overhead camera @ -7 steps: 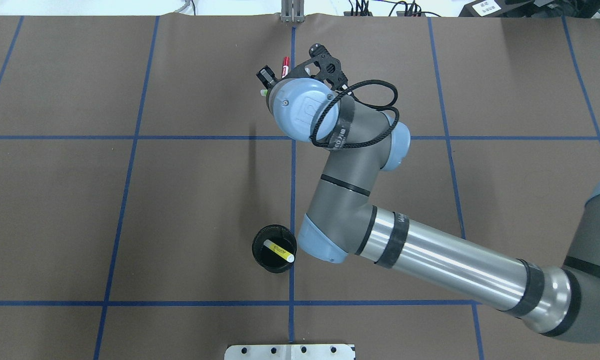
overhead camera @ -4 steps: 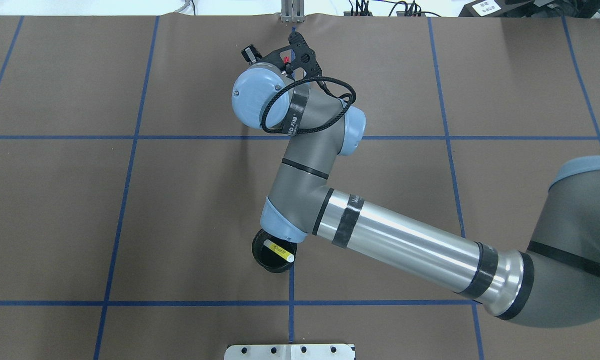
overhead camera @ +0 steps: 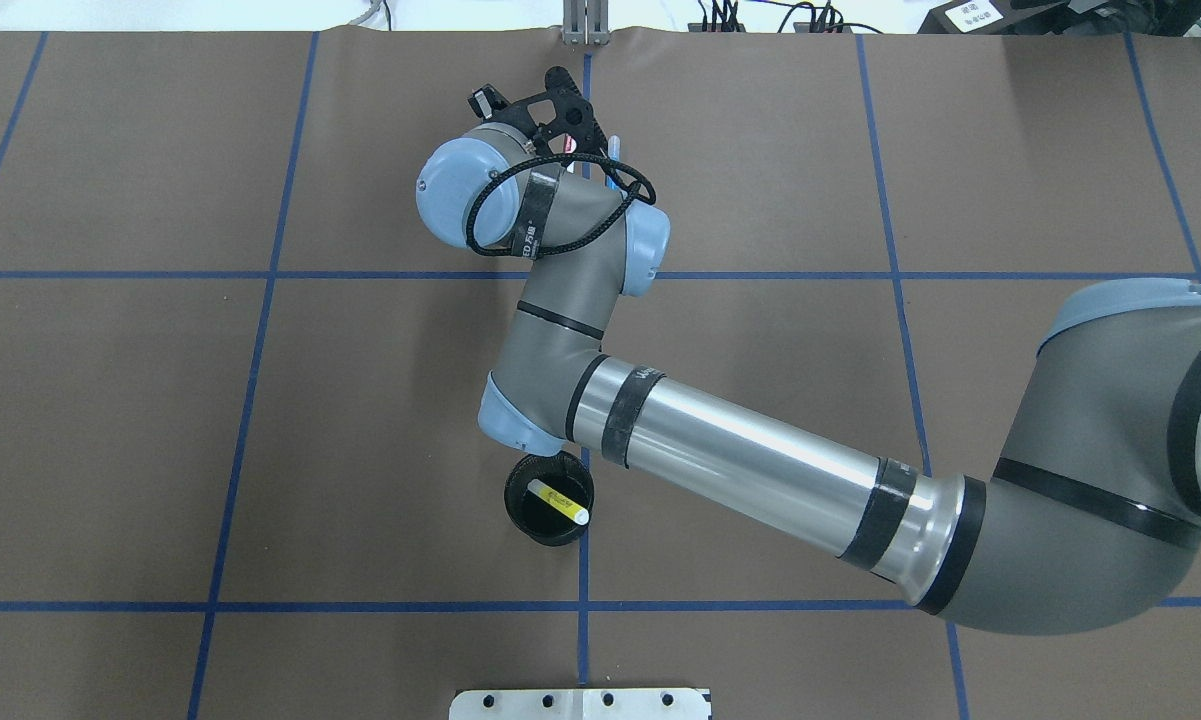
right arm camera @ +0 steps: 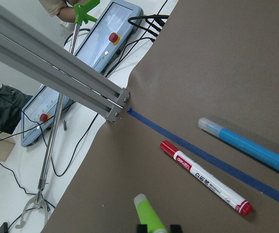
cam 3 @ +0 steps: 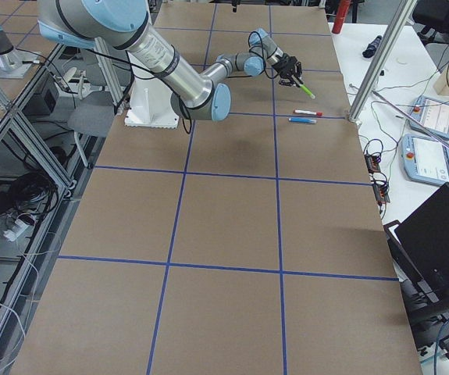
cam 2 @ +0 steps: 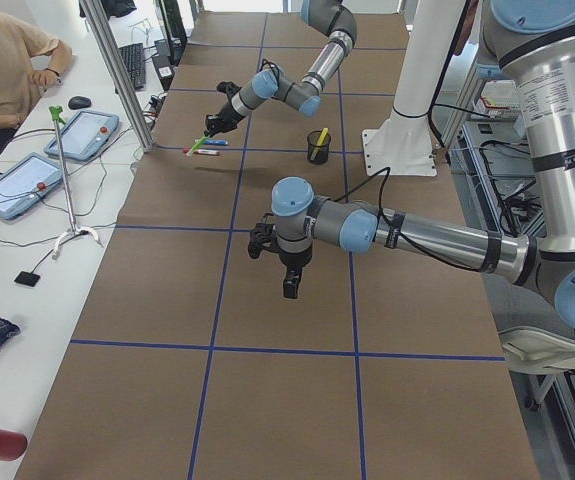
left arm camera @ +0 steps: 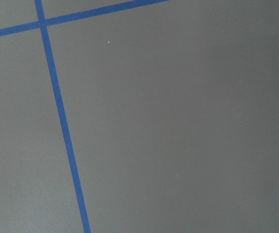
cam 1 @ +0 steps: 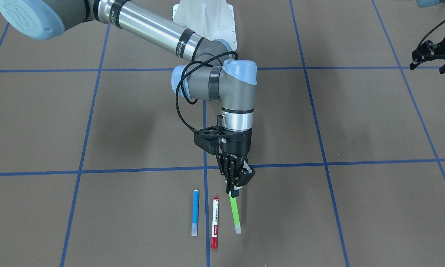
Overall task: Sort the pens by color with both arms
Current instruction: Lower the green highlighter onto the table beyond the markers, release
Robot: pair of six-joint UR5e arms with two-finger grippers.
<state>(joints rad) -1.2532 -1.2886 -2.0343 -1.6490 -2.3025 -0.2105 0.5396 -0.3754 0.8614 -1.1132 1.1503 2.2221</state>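
My right gripper [cam 1: 235, 192] is shut on one end of the green highlighter [cam 1: 235, 214]. The highlighter slants out from the fingers, just off the table, and shows in the right wrist view [right arm camera: 149, 216]. The white-barrelled pen with red ends [cam 1: 215, 222] and the blue pen [cam 1: 195, 213] lie side by side on the table beside it, and show in the right wrist view as well [right arm camera: 205, 177] [right arm camera: 248, 145]. The yellow highlighter [overhead camera: 558, 502] stands in the black mesh cup [overhead camera: 520, 497]. My left gripper [cam 1: 429, 61] hangs far off to the side, open and empty.
An aluminium post [right arm camera: 115, 109] stands at the table's far edge near the pens, with operator tablets [right arm camera: 115, 24] beyond it. The white pedestal base [cam 1: 203, 15] is at the robot's side. An operator [cam 2: 7, 60] sits past the far edge.
The right arm's wrist has swung leftward in the overhead view and now covers the red pen. The cup with the yellow highlighter has not moved.
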